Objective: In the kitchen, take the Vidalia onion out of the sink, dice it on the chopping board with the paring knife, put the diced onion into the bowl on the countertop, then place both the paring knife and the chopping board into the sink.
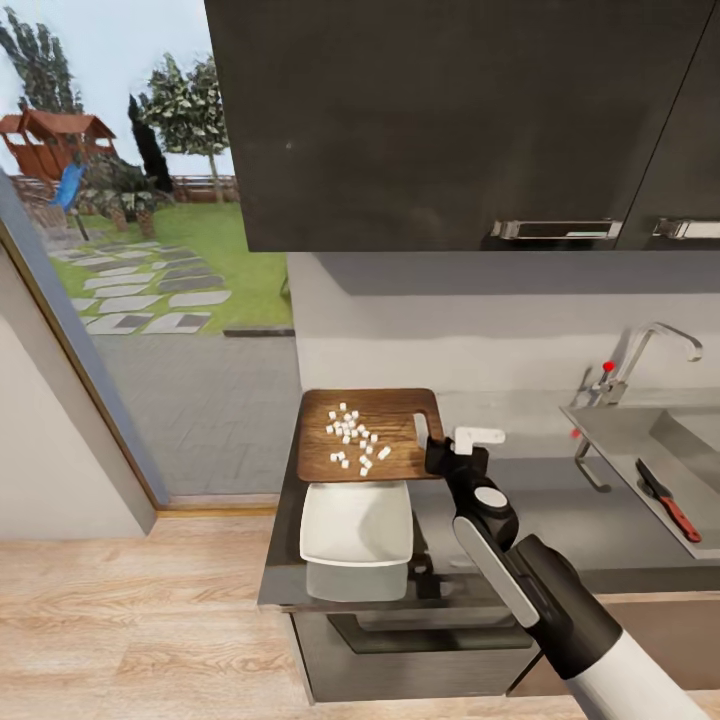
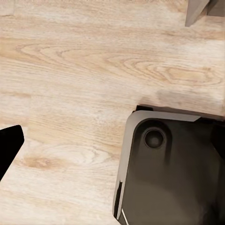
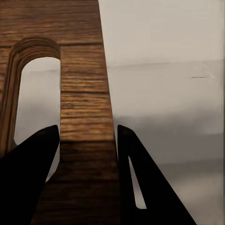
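- Our right gripper (image 3: 86, 140) is closing its two fingers on one board's (image 1: 370, 432) handle edge.
- We are seeing one bowl (image 1: 357, 522), about twenty onion dice (image 1: 353, 436), and one knife (image 1: 668, 499) in the sink (image 1: 640, 440).

We see the countertop (image 1: 600, 520) — at its left end lies the chopping board (image 1: 400, 410), the bowl (image 1: 357, 522) touching its front edge.

Head view overlooks the chopping board (image 1: 370, 433); right wrist view closes on its handle.

the sink (image 1: 640, 440) and its basin run off the right edge.
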### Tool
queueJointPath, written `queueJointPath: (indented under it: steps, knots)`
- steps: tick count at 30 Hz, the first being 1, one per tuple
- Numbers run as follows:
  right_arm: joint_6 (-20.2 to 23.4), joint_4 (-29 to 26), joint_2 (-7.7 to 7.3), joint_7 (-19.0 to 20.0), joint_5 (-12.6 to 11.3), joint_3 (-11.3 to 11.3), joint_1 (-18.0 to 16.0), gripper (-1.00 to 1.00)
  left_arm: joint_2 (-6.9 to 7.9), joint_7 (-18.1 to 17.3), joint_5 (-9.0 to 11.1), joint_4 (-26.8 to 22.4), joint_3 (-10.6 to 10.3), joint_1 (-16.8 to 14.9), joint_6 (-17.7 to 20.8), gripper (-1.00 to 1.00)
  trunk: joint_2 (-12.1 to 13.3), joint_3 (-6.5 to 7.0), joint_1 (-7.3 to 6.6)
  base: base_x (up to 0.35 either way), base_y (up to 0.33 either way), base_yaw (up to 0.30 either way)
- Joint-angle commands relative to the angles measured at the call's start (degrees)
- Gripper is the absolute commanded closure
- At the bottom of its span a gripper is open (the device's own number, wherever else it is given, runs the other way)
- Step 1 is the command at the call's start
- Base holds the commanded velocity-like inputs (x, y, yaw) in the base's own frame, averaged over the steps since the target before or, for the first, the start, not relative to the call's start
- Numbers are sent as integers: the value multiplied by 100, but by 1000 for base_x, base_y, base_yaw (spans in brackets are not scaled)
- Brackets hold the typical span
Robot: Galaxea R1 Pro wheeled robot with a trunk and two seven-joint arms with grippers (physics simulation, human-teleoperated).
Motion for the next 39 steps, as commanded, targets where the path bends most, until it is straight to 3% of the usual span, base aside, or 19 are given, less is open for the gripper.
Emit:
queueJointPath:
  steps: [1,11,16,26,35,39]
  knots:
    - [6,11,-6,-47,-27,17,-9,100,4,31,27,-9,-23,1,-10,-100,-12,-11,4,0,0,0]
    - [-258,153,-23,-39,11,18,-9,100,4,31,29,-5,-23,3,-10,-100,-12,-11,4,0,0,0]
    - [-672,354,-23,-34,119,18,-9,100,4,31,30,-1,-20,4,-10,-100,-12,-11,4,0,0,0]
    - [-756,418,-30,-24,236,18,-9,100,4,31,32,-1,-22,3,-10,-100,-12,-11,4,0,0,0]
    - [-1285,707,-32,-9,274,18,-9,100,4,31,29,-1,-23,2,-10,-100,-12,-11,4,0,0,0]
    - [-1504,851,-32,-9,497,24,-9,100,4,31,31,-1,-22,1,-10,-100,-12,-11,4,0,0,0]
